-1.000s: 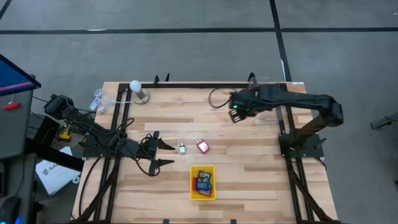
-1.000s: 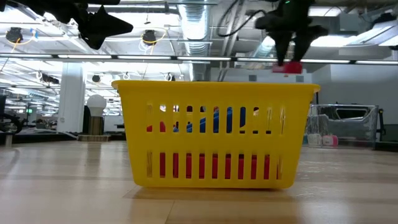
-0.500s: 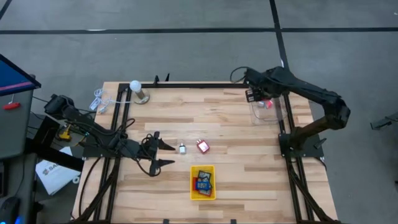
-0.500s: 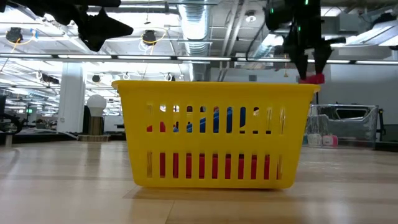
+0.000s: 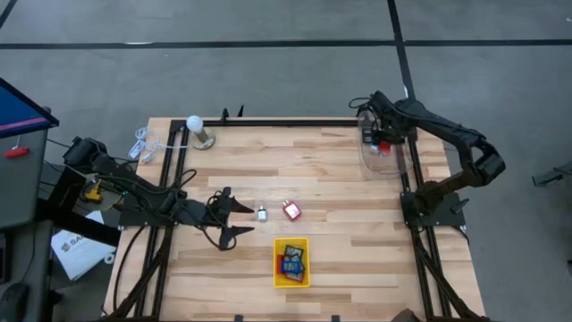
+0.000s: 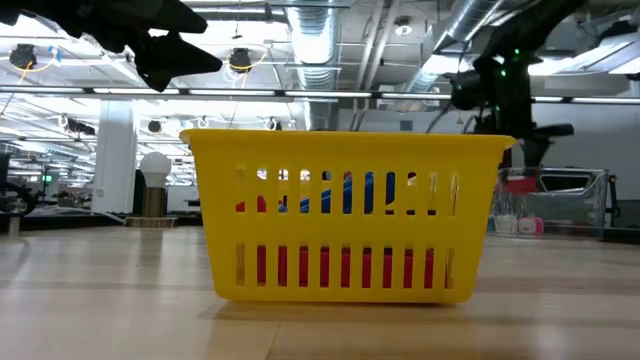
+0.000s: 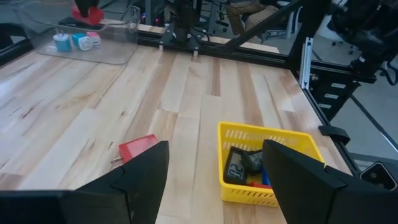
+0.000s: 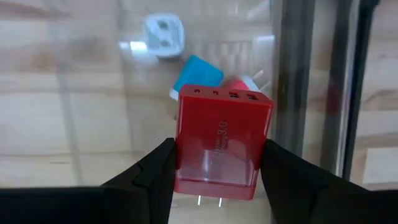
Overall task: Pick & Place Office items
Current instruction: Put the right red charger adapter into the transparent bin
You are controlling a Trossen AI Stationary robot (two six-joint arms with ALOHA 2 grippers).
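Right claw [image 8: 214, 177] is clamped on a red charger block [image 8: 219, 143], hanging over the clear bin [image 5: 384, 154] at the worktop's far right corner. Risk: an off-centre release could land it on the bin wall. Left claw [image 7: 211, 180], fingers apart, waits mid-worktop.

A large open robotics lab or industrial workspace: a pale wooden butcher-block table [image 5: 340, 241] framed in black aluminium rails [image 5: 268, 122] stands on grey concrete floor [image 5: 268, 80], while exposed silver ceiling ducts [image 6: 330, 40], strip lights and distant workbenches fill the hall behind
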